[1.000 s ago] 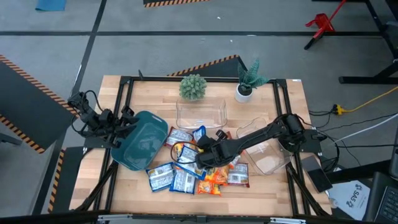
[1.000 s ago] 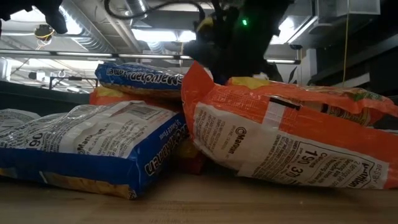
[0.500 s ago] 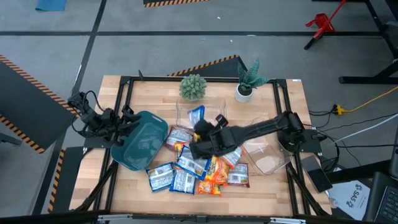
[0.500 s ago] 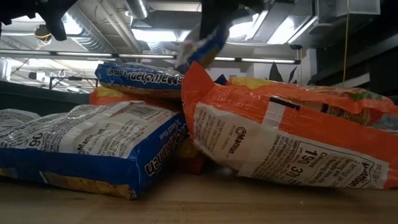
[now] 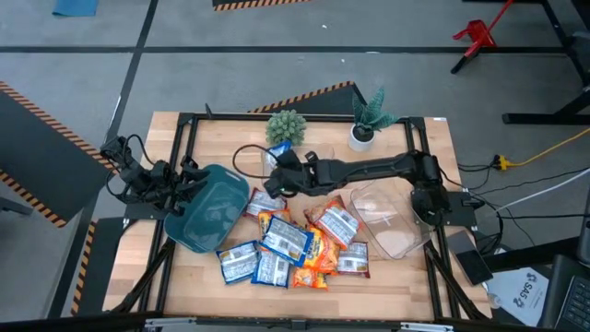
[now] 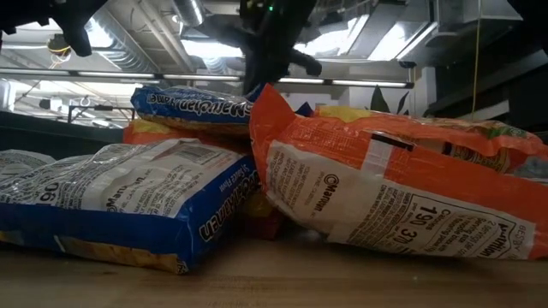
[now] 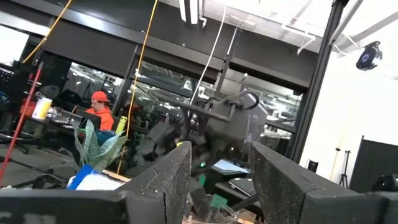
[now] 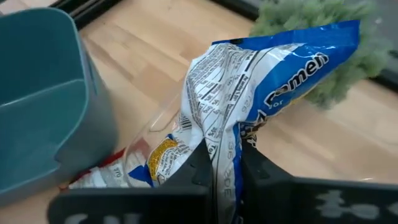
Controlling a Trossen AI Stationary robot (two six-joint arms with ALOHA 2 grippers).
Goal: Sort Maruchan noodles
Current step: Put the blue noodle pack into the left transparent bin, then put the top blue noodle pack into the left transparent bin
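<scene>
Dangling pinched in the right tool point(image 8: 225, 163), a blue-and-white noodle packet point(image 8: 249, 81).

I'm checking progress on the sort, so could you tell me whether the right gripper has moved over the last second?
Yes. The right gripper, shut on a blue packet, has lifted off the packet pile and swung toward the round green plant at the table's far edge.

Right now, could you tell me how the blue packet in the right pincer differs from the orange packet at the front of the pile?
The blue packet is pinched in the shut right pincer, lifted clear of the table; the orange packet lies in the pile, leaning on its neighbours. The first is blue and white, the second orange and white. Both are flat plastic ramen packets.
</scene>
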